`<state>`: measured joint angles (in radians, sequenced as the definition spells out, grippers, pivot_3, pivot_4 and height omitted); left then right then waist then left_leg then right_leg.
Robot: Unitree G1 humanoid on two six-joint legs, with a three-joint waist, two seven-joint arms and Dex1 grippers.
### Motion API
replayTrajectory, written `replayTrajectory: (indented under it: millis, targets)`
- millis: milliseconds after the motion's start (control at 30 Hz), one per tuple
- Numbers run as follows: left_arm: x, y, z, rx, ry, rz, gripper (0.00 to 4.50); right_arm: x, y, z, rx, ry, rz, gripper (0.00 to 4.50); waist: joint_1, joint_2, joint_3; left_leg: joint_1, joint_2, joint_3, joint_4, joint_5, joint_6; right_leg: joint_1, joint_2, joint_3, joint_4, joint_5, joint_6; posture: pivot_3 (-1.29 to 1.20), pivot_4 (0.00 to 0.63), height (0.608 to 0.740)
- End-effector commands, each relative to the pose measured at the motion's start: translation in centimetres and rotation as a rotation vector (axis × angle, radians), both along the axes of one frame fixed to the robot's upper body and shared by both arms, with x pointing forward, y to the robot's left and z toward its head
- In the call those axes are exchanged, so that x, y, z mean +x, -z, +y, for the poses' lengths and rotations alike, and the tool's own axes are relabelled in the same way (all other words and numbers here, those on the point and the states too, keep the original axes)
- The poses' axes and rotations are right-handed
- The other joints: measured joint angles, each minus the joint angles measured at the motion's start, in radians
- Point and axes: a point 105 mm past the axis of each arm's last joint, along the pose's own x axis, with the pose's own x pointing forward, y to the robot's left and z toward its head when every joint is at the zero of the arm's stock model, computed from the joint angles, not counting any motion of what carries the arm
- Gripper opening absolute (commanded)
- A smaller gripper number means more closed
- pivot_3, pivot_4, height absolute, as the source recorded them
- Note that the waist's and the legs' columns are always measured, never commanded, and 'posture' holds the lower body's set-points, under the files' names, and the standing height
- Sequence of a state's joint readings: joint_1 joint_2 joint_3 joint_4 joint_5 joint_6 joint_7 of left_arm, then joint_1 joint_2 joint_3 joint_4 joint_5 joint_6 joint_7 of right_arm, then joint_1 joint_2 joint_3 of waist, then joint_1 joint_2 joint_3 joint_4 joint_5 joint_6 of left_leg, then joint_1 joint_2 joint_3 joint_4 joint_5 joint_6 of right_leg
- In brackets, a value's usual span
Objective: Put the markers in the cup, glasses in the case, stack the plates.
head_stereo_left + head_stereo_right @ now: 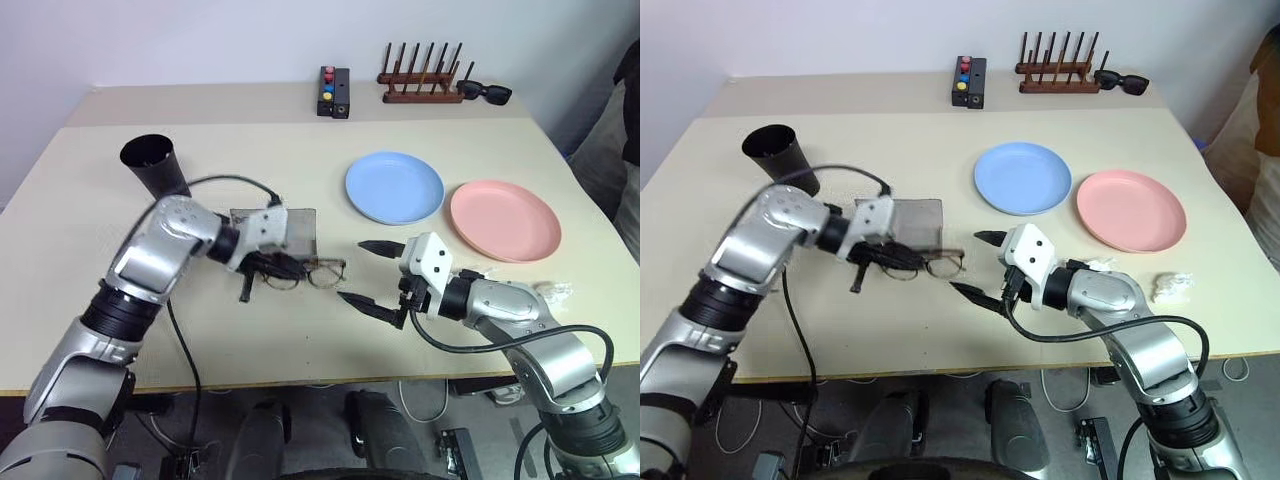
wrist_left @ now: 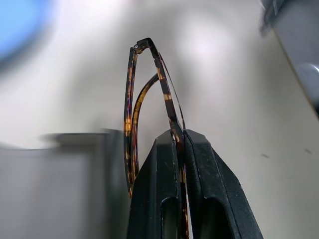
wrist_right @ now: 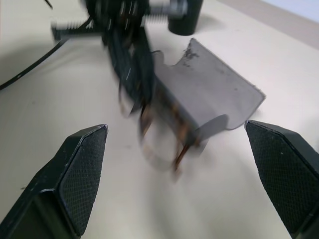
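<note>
Tortoiseshell glasses (image 2: 149, 94), blurred, pinched in left claw (image 2: 180, 144)

Beige bench (image 1: 90, 190) with black cup (image 1: 155, 165), grey case (image 1: 295, 232), blue plate (image 1: 394, 187), pink plate (image 1: 505, 220), wooden rack (image 1: 420, 80), sunglasses (image 1: 486, 93), button box (image 1: 333, 92).

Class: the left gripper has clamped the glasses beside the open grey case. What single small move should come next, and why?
Probably carry the glasses a little toward the case and lower them in. The left gripper has its jaws shut on the frame, and the case lies open right behind them.
</note>
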<state>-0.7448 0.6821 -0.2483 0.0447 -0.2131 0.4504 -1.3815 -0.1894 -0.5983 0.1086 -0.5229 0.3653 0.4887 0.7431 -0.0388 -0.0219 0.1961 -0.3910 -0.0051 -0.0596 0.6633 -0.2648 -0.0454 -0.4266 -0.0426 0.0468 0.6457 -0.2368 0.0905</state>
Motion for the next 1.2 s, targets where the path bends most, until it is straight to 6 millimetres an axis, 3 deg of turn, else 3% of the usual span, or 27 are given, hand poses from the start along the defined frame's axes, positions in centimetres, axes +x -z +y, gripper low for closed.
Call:
replayTrajectory:
  millis: [33,133,300,767,1067,1167,1200]
  targets:
    - [1.6,-2.6,1.1,-0.065,-0.074,-0.062,0.02,0.0,-0.9,-0.2,0.005,-0.001,-0.047,4.5,0.0,0.0,0.0,0.0,0.0,0.0,0.0,0.0,0.0,0.0,0.0,0.0,0.0,0.001,0.001,0.0,0.15,0.735]
    - [3.8,-3.1,3.5,0.013,-0.161,-0.146,0.02,0.0,-0.9,0.1,0.007,-0.014,-0.043,4.5,0.0,0.0,0.0,0.0,0.0,0.0,0.0,0.0,0.0,0.0,0.0,0.0,0.0,0.001,0.002,0.0,0.15,0.735]
    - [4.8,-0.3,4.8,0.16,-0.141,-0.142,0.02,-0.1,-1.0,0.4,0.013,-0.025,-0.046,4.5,-0.002,0.0,0.0,0.0,0.0,0.0,-0.001,0.0,0.0,0.0,0.0,0.0,0.0,0.001,0.002,0.0,0.15,0.735]
    - [2.5,2.6,4.8,0.145,-0.004,0.087,0.02,-0.3,-1.0,0.5,0.018,-0.019,-0.045,4.5,-0.001,0.0,0.0,-0.001,0.0,0.0,0.0,0.0,0.0,-0.001,0.0,0.0,0.0,0.001,0.002,0.0,0.15,0.735]
    - [3.5,3.2,4.7,0.124,-0.064,0.084,0.02,-0.3,-1.0,0.6,0.017,-0.028,-0.044,4.5,0.0,0.0,0.0,0.0,0.0,0.0,0.0,0.0,0.0,0.0,0.0,0.0,0.0,0.001,0.003,0.0,0.15,0.735]
    - [3.7,3.2,4.7,0.117,-0.072,0.073,0.98,-0.3,-0.8,0.6,0.017,-0.03,-0.041,4.5,0.0,0.0,0.0,0.0,0.0,0.0,0.0,0.0,0.0,0.0,0.0,0.0,0.0,0.002,0.003,0.0,0.15,0.735]
    - [3.8,3.2,4.7,0.116,-0.076,0.065,1.5,-0.4,-0.8,0.6,0.017,-0.03,-0.04,4.5,-0.001,0.0,0.0,0.0,0.0,0.0,0.0,0.0,0.0,0.0,0.0,0.0,0.0,0.002,0.003,0.0,0.15,0.735]
